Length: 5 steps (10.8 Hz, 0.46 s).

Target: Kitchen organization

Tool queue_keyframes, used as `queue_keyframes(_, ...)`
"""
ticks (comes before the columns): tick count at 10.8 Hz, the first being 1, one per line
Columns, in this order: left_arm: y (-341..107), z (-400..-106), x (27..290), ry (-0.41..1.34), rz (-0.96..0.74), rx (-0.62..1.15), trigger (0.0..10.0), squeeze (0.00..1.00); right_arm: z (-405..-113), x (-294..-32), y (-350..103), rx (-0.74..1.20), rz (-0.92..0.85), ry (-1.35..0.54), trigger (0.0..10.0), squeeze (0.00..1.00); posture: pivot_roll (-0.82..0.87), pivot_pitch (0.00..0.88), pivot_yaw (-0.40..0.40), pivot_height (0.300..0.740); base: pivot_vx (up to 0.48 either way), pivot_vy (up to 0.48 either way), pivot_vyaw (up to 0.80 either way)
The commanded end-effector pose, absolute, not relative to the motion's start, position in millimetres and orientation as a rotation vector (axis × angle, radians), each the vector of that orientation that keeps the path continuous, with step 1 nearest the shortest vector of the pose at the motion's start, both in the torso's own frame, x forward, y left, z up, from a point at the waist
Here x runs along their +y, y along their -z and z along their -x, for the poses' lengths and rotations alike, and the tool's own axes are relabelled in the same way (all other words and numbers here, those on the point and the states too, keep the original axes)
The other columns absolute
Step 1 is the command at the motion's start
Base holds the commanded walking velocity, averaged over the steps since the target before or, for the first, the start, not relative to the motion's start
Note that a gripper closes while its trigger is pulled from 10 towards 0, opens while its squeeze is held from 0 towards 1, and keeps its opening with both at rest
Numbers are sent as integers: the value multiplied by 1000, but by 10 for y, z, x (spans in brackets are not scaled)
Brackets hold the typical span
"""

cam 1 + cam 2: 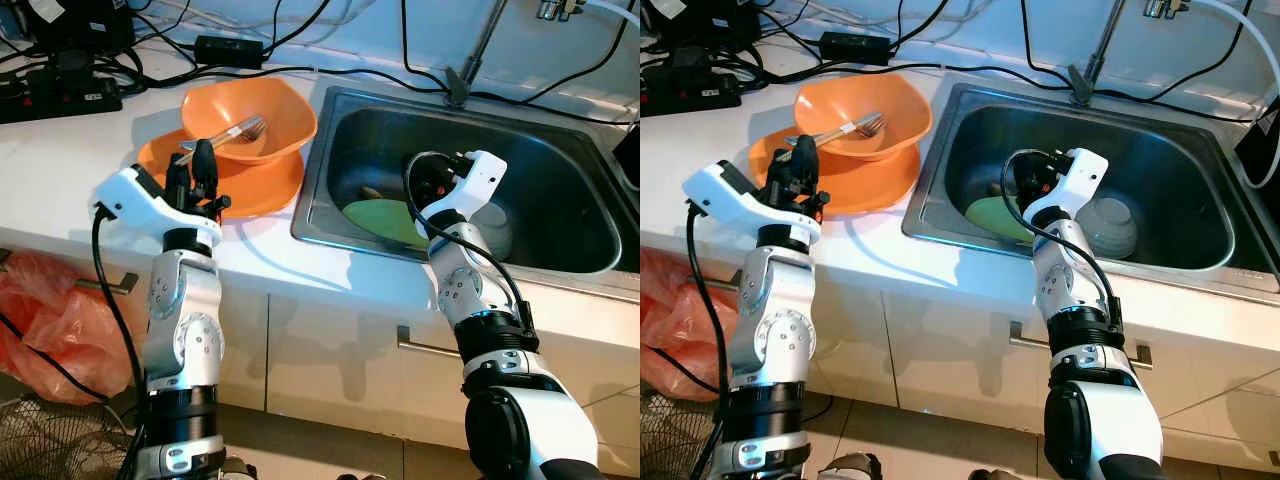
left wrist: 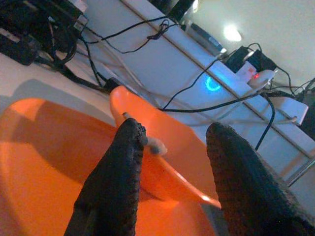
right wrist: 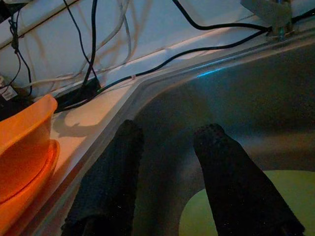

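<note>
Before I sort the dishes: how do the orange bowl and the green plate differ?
The orange plastic bowl is deep and stands on an orange plate on the white counter; the flat green plate lies in the steel sink. The bowl holds a metal fork; the green plate carries nothing visible. A gripper is close to each.

A countertop (image 1: pixel 60 170) runs across the scene with a sink (image 1: pixel 560 255) sunk into its right part. Left of the sink, a plate (image 1: pixel 265 190) lies on the countertop, and a bowl (image 1: pixel 285 110) sits on the plate's far side. A fork (image 1: pixel 235 132) rests in the bowl, its handle reaching over the left rim. Behind the bowl, cables (image 1: pixel 300 68) and a power adapter (image 1: pixel 228 49) lie along the back of the countertop, with a power strip (image 1: pixel 55 95) at the far left. In the sink, a flat plate (image 1: pixel 385 220) lies at the near left and an upturned bowl (image 1: pixel 1110 225) just right of it. The faucet base (image 1: pixel 457 88) stands behind the sink. Below the countertop, a plastic bag (image 1: pixel 50 320) sits at the left.
</note>
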State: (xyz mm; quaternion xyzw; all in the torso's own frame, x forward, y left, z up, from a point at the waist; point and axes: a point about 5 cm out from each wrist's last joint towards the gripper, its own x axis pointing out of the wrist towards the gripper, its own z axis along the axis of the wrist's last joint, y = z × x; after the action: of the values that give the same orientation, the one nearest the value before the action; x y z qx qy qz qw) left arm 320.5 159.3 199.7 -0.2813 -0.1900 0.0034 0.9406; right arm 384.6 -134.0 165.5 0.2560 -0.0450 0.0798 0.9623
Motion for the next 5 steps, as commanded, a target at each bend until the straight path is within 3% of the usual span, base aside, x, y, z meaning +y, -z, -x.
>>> queue_keyframes(1, -2003, -3227, 1525, 6, 569, -378, 10000, 0, -3835, -1422, -1664, -109, -517, -139, 10000, 0, 131, 89, -96, 740, 0, 0, 0)
queue_keyframes(2, -1998, -3234, 1522, 4, 568, -374, 4118, 0, -3836, -1422, -1664, -108, -517, -138, 10000, 0, 132, 89, -95, 740, 0, 0, 0)
queue_keyframes(3, -1998, -3236, 1523, 3, 568, -375, 941, 0, -3836, -1422, -1665, -108, -517, -138, 10000, 0, 133, 89, -95, 740, 0, 0, 0)
queue_keyframes(4, -1998, -3239, 1521, 4, 566, -375, 0, 0, -3837, -1422, -1663, -107, -517, -138, 10000, 0, 133, 88, -95, 740, 0, 0, 0)
queue_keyframes(5, -1996, -3240, 1517, 5, 566, -373, 0, 0, -3837, -1423, -1662, -107, -517, -139, 10000, 0, 132, 87, -95, 740, 0, 0, 0)
